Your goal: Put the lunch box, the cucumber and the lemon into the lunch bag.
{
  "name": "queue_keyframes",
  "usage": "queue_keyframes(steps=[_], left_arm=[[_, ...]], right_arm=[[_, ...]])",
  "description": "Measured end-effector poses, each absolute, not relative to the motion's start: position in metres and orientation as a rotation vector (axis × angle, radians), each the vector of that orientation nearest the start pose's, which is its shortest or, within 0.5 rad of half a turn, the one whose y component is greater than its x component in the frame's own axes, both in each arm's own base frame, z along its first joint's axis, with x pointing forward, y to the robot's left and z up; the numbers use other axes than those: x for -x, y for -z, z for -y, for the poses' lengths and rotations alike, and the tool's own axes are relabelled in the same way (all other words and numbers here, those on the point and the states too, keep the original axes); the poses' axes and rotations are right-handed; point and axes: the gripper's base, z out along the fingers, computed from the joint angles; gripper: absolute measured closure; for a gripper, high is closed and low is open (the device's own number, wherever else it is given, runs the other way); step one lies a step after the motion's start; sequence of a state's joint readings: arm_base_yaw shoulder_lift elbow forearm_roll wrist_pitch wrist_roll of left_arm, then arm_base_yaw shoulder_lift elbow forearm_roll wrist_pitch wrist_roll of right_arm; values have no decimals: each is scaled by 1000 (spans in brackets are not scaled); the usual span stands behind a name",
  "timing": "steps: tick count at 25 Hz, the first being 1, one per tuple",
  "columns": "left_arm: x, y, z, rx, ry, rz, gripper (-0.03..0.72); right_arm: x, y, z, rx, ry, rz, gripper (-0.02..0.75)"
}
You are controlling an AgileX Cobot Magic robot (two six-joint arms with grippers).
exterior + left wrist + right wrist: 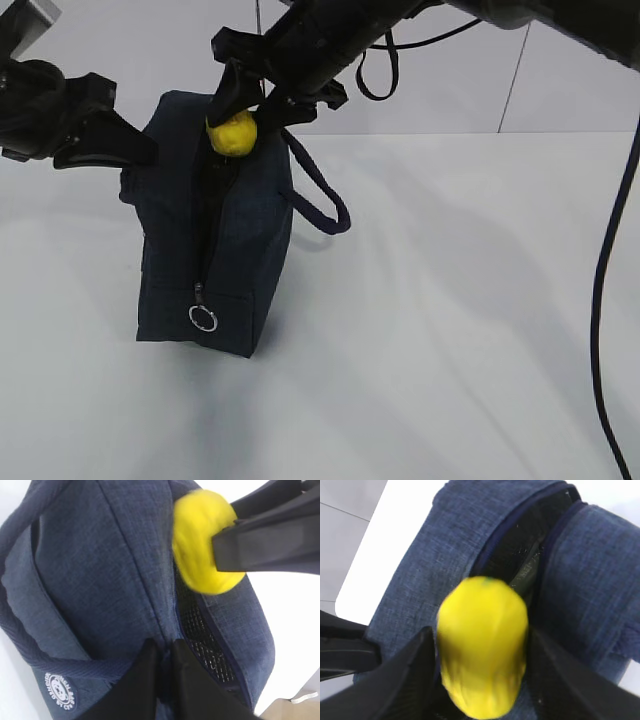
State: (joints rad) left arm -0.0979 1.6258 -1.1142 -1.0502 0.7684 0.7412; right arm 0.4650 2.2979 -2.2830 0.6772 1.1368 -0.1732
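Right gripper releases lemon over lunch bag opening, 12 o'clock of zipper ring. Left gripper clenched on bag fabric. Risk — slit narrow; lemon may catch edge, roll off.

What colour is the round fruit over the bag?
Bright yellow. The lemon shows best in the right wrist view, just above the dark navy lunch bag.
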Motion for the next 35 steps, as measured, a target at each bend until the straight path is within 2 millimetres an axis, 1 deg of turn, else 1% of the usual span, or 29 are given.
queue_keyframes(steps=[3, 5, 15, 22, 29, 31, 35], left_arm=[[-331, -264, 88, -221, 903, -2392, 671], [-331, -264, 88, -221, 903, -2392, 671], [-331, -264, 88, -221, 903, -2392, 671], [-331, -264, 88, -221, 903, -2392, 671], [-331, -264, 88, -221, 904, -2391, 671], [-331, -264, 88, -221, 904, -2391, 671], [-331, -264, 88, -219, 902, -2391, 671]], right_arm=[[-431, -287, -274, 663, -1003, -2489, 279], [-430, -287, -274, 668, -1007, -2487, 270], [-430, -287, -274, 684, -1007, -2486, 262], [-434, -281, -268, 754, -834, -2488, 262], [-433, -282, -268, 757, -845, -2482, 262], [-432, -285, -269, 757, -858, -2476, 262], [-426, -302, -266, 773, -864, -2452, 262]])
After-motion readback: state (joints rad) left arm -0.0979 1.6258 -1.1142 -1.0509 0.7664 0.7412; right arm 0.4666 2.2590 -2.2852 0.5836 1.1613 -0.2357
